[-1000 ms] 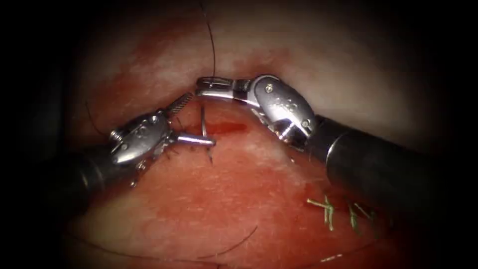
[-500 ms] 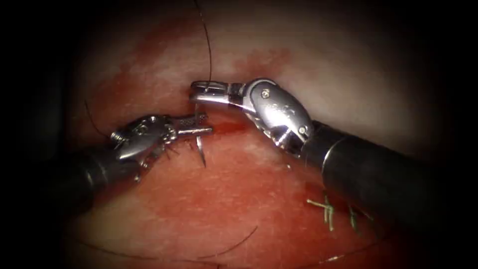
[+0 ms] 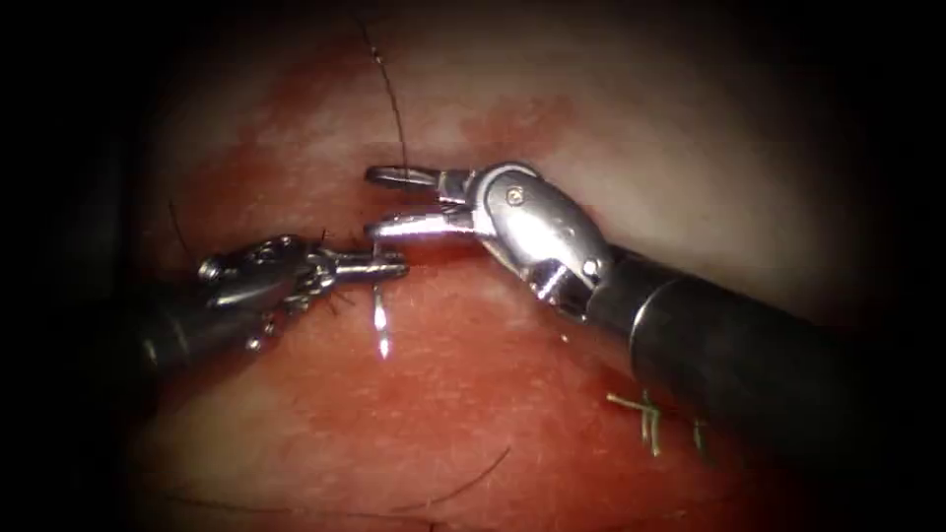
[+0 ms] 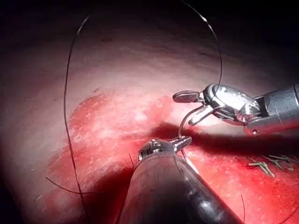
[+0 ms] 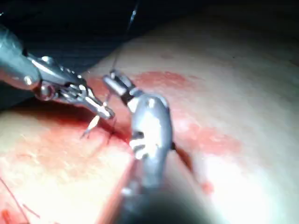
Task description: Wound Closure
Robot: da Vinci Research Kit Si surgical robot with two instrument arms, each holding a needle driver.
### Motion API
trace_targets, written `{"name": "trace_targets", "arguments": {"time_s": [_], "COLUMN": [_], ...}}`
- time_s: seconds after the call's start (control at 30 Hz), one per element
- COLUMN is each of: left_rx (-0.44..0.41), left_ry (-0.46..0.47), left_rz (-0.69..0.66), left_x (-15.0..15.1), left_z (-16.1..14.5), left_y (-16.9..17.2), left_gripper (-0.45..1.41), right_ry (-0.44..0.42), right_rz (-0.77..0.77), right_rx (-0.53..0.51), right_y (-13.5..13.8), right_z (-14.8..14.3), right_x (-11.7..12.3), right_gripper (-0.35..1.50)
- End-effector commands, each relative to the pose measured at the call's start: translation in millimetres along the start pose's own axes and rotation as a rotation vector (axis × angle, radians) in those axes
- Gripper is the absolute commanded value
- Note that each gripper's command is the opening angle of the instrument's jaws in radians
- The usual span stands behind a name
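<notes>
Endoscope view: left pincer [image 3: 394, 263] clamped on the needle [image 3: 379, 320] partway along its curve; right pincer [image 3: 379, 202] gapes just above, holding nothing.

Glossy metal needle [image 3: 379, 320]; wet, glistening tissue [image 3: 473, 414].

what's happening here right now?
Bench suturing on the tissue. The left tool has its jaws shut on the needle, gripping it partway along the curve; the pointed end hangs free above the tissue, not in it. The right tool sits just above with jaws open, holding nothing. The thread runs up from beside its upper jaw. Cut ends of thread lie to the right.
</notes>
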Motion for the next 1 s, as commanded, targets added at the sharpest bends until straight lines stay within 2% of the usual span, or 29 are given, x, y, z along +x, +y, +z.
{"name": "trace_targets", "arguments": {"time_s": [0.03, 0.07, 0.17, 0.43, 0.67, 0.83, 0.93, 0.97, 1.0], "left_rx": [-0.007, -0.017, -0.04, -0.064, -0.063, -0.064, -0.065, -0.065, -0.065], "left_ry": [-0.002, -0.004, -0.011, -0.006, -0.001, 0.005, 0.008, 0.008, 0.008], "left_rz": [-0.006, -0.013, -0.015, -0.001, 0.033, 0.032, 0.03, 0.03, 0.03], "left_x": [-0.2, -0.2, 0.0, 0.3, 0.5, 0.5, 0.6, 0.6, 0.6], "left_z": [0.7, 0.7, 0.6, 0.7, 0.6, 0.6, 0.5, 0.5, 0.5], "left_y": [-0.3, -0.2, 0.0, 0.0, 0.1, 0.5, 0.7, 0.8, 0.8], "left_gripper": [-0.45, -0.45, -0.45, -0.45, -0.45, -0.45, -0.45, -0.45, -0.45], "right_ry": [0.003, 0.001, 0.007, -0.028, -0.065, -0.066, -0.066, -0.072, -0.071], "right_rz": [0.003, 0.003, 0.073, 0.202, 0.216, 0.229, 0.24, 0.241, 0.242], "right_rx": [0.0, 0.002, -0.002, 0.014, 0.022, 0.019, 0.019, 0.02, 0.023], "right_y": [0.4, 0.5, 0.5, -0.2, -1.0, -1.2, -1.1, -1.1, -1.1], "right_z": [1.0, 1.0, 1.1, 1.1, 1.6, 1.5, 1.5, 1.4, 1.3], "right_x": [-0.2, -0.3, -0.4, -0.8, -1.4, -1.9, -2.0, -2.0, -1.9], "right_gripper": [1.23, 1.33, 1.35, 1.16, 1.13, 1.03, 0.71, 0.51, 0.14]}}
